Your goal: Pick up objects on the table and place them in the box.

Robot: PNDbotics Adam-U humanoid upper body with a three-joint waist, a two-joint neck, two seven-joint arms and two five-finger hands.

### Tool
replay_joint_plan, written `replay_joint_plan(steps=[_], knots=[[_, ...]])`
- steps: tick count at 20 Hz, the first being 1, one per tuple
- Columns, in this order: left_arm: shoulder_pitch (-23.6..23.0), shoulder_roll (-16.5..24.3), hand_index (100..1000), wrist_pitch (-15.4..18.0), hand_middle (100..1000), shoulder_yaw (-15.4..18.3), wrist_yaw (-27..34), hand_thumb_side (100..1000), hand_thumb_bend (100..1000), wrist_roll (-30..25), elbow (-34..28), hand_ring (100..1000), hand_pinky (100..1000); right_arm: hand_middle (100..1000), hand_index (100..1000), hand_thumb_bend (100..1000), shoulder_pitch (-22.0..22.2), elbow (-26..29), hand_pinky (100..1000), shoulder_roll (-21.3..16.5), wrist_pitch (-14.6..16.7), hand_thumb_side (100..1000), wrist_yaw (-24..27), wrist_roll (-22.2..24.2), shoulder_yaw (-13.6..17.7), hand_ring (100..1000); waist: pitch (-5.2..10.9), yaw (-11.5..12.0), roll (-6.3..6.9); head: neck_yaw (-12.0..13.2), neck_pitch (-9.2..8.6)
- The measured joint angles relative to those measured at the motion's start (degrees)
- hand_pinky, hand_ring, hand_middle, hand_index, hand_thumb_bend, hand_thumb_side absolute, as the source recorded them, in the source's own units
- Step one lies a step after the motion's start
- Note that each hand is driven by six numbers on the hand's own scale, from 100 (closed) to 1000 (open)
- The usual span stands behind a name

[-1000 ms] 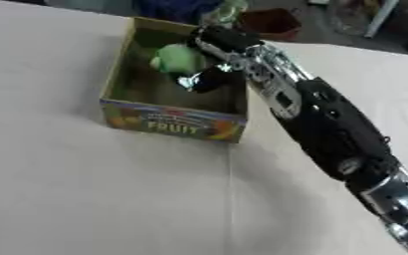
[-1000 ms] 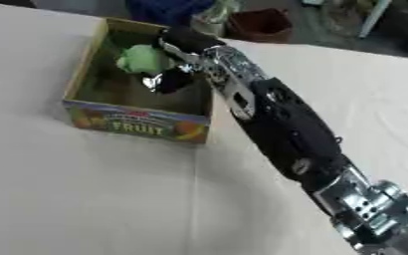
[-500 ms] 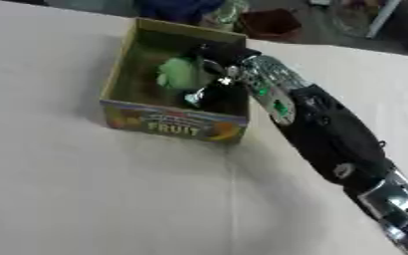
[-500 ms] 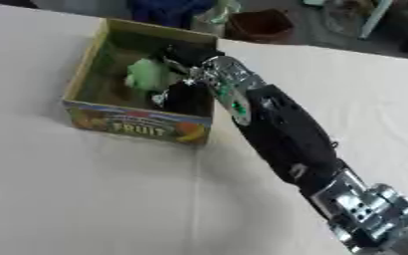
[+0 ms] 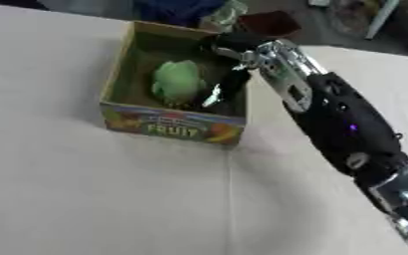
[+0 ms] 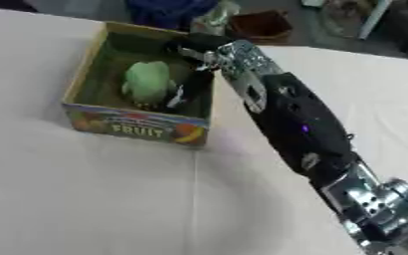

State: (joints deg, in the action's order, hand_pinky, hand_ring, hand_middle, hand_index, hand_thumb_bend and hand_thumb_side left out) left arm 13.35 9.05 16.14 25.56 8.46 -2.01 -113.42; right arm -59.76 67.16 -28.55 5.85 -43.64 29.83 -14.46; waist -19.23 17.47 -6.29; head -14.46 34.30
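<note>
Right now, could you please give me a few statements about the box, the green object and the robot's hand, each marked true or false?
1. The green object lies inside the box. True.
2. The right hand reaches into the box. True.
3. The box lies tipped on its side. False: it stands upright, open at the top.
4. The box's front reads "FRUIT". True.
5. The left hand holds the green object. False: no left hand is in view.

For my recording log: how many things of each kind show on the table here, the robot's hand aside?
Cardboard fruit box: 1
Green object lying inside the box: 1
Total: 2
The right hand reaches down into the box beside the green object.
</note>
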Motion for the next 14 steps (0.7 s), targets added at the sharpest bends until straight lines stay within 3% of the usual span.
replay_joint_plan(steps=[2, 3, 5, 6, 7, 9, 12, 14], knots=[[-0.3, 0.0, 644, -0.1, 500, 0.0, 0.0, 764, 100, 0.2, 0.0, 458, 468, 865, 1000, 810, 1.2, 4.5, 908, -2.1, -1.6, 860, 5.1, -0.5, 1.0, 923, 0.42, -0.7, 0.22, 0.6, 0.37], [-0.4, 0.0, 644, -0.1, 500, 0.1, 0.0, 765, 100, 0.3, 0.0, 458, 468, 860, 1000, 746, 2.2, 7.5, 890, -3.5, -2.7, 895, 7.8, -1.2, 1.7, 901, 0.62, -1.1, 0.35, 0.9, 0.46], [-0.7, 0.0, 644, -0.1, 500, 0.2, -0.1, 765, 100, 0.7, 0.0, 459, 468, 811, 971, 531, 5.4, 15.0, 874, -6.7, -5.3, 996, 13.7, -3.3, 3.2, 878, 0.97, -2.0, 0.55, 1.6, 0.83], [-0.7, 0.0, 645, -0.2, 500, 0.4, -0.1, 765, 100, 0.9, 0.0, 459, 468, 804, 963, 483, 7.6, 19.1, 872, -8.2, -6.6, 1000, 16.5, -4.6, 4.0, 873, 1.13, -2.4, 0.60, 2.0, 0.93], [-0.7, 0.1, 645, -0.2, 500, 0.4, -0.2, 764, 100, 1.1, 0.0, 459, 468, 780, 941, 327, 10.0, 23.2, 862, -9.7, -8.0, 1000, 19.3, -6.1, 5.0, 857, 1.24, -2.8, 0.63, 2.4, 0.96], [-0.8, 0.1, 645, -0.2, 501, 0.6, -0.2, 762, 100, 1.4, 0.0, 460, 468, 748, 924, 100, 15.6, 31.6, 805, -12.0, -11.2, 1000, 25.0, -10.2, 7.3, 810, 1.36, -3.4, 0.97, 3.4, 1.17], [-1.0, 0.1, 646, 0.0, 501, 0.7, -0.2, 759, 100, 2.1, 0.0, 460, 467, 720, 911, 100, 23.3, 41.6, 794, -13.9, -14.6, 1000, 34.9, -18.7, 10.5, 779, 1.81, -4.2, 2.14, 4.7, 1.85], [-1.2, 0.1, 646, 0.2, 501, 0.7, -0.2, 759, 100, 2.4, 0.0, 460, 467, 722, 914, 100, 26.7, 44.5, 828, -14.2, -13.6, 1000, 41.7, -24.2, 11.9, 783, 2.00, -4.7, 2.72, 5.5, 2.49]])
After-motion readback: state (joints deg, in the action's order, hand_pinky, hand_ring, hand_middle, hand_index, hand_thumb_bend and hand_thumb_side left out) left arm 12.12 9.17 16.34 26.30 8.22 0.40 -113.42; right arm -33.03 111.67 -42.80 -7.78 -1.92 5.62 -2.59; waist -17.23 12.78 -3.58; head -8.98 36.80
